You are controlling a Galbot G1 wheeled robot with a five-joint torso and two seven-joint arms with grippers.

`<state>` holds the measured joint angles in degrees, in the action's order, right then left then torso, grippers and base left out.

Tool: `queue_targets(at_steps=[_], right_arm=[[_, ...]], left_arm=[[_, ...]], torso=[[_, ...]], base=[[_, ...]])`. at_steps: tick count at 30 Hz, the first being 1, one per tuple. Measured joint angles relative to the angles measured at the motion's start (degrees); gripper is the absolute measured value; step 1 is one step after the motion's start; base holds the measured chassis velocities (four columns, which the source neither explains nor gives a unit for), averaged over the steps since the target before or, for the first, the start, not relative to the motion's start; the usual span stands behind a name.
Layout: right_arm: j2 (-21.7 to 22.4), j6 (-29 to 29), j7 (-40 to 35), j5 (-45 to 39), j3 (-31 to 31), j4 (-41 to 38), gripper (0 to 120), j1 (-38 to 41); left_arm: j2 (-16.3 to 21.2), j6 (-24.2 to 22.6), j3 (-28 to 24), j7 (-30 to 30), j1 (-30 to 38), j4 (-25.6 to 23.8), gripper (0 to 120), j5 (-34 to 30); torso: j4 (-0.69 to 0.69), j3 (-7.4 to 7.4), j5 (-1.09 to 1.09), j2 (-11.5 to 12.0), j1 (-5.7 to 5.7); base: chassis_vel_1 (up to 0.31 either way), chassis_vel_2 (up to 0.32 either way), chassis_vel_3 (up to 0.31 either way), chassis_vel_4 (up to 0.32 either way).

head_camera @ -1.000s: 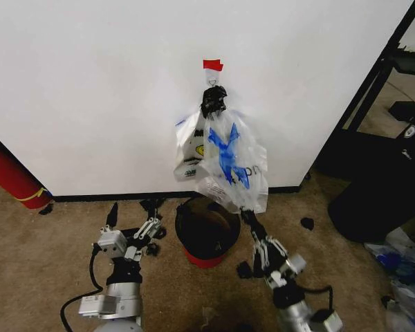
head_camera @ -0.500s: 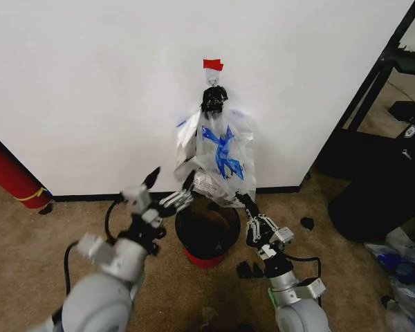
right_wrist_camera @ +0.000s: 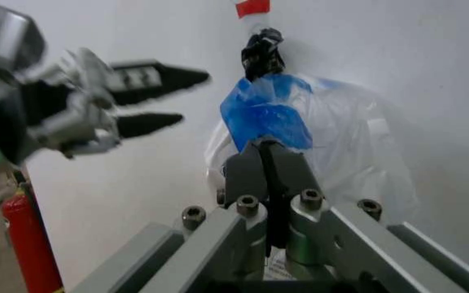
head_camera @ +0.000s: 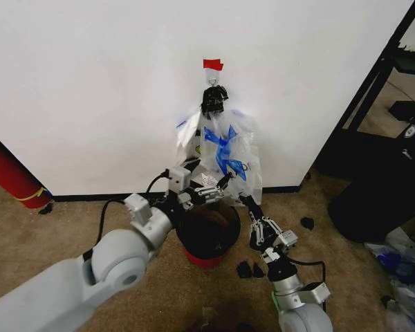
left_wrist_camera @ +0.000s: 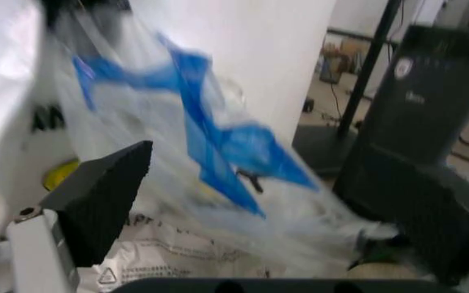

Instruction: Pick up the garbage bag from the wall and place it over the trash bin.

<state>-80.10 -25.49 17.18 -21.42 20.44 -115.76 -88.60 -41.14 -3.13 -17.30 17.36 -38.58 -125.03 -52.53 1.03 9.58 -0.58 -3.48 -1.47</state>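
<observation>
Head view has the garbage bag [head_camera: 221, 155] hanging on the wall [head_camera: 90, 83] hook above the trash bin [head_camera: 207, 232], left gripper [head_camera: 218, 188] jaws spread at its hem, right gripper [head_camera: 252, 211] jaws pinched on the bag's lower edge; flimsy, slippery plastic, probably best grabbed by the handles.

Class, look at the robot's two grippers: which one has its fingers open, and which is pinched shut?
The left gripper is open, its black fingers spread beside the hanging garbage bag, above the trash bin. The right gripper has its fingers pressed together on the bag's lower edge.
</observation>
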Motion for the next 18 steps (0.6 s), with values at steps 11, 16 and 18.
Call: queue_targets(at_steps=[11,16,18], right_arm=[[0.08,-1.11,2.21,-0.47,0.78,-0.36,0,-1.25],[0.45,-1.17,2.99,-1.42,0.67,-0.75,0,-1.23],[0.51,-1.03,2.99,-1.62,0.66,-0.89,0,-0.99]], left_arm=[[-2.52,2.02,-6.3,0.13,7.09,7.27,97,0.6],[-1.89,2.07,-6.34,0.58,7.93,8.29,94,0.63],[-1.7,2.08,-6.51,0.69,8.05,8.61,91,0.6]], torso=[[0.0,0.0,0.0,0.0,0.0],[0.0,0.0,0.0,0.0,0.0],[0.0,0.0,0.0,0.0,0.0]], base=[[0.0,0.0,0.0,0.0],[0.0,0.0,0.0,0.0],[0.0,0.0,0.0,0.0]])
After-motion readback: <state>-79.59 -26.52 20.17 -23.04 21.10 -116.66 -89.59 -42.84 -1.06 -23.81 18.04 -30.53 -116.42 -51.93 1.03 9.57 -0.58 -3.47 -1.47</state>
